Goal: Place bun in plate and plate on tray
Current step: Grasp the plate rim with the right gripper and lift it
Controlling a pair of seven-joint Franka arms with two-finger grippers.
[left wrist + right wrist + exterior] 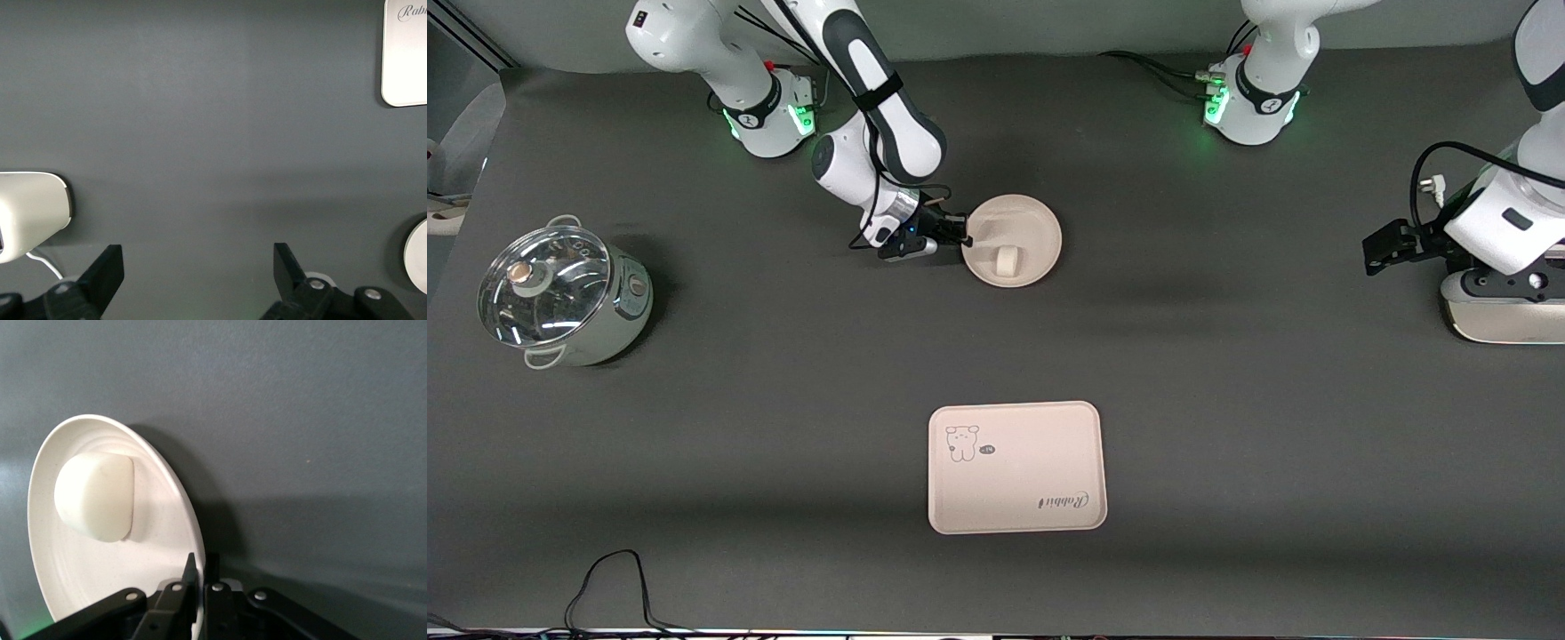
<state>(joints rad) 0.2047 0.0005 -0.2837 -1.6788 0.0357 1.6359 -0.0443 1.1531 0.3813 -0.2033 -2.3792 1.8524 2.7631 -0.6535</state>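
The round cream plate (1024, 229) lies on the dark mat, farther from the front camera than the tray (1017, 467). The small off-white bun (1007, 261) rests in the plate, also seen as the bun (95, 495) in the right wrist view. My right gripper (964, 233) is shut on the plate's rim (197, 547), one finger inside the rim and one outside. The rectangular tray carries a cartoon animal and the word "Rabbit". My left gripper (1380, 249) waits at the left arm's end of the table, its fingers (107, 270) wide apart over bare mat.
A white pot with a glass lid (560, 298) stands at the right arm's end of the table. A cream appliance (1507, 316) sits under the left arm. A black cable (614, 587) lies along the edge nearest the front camera.
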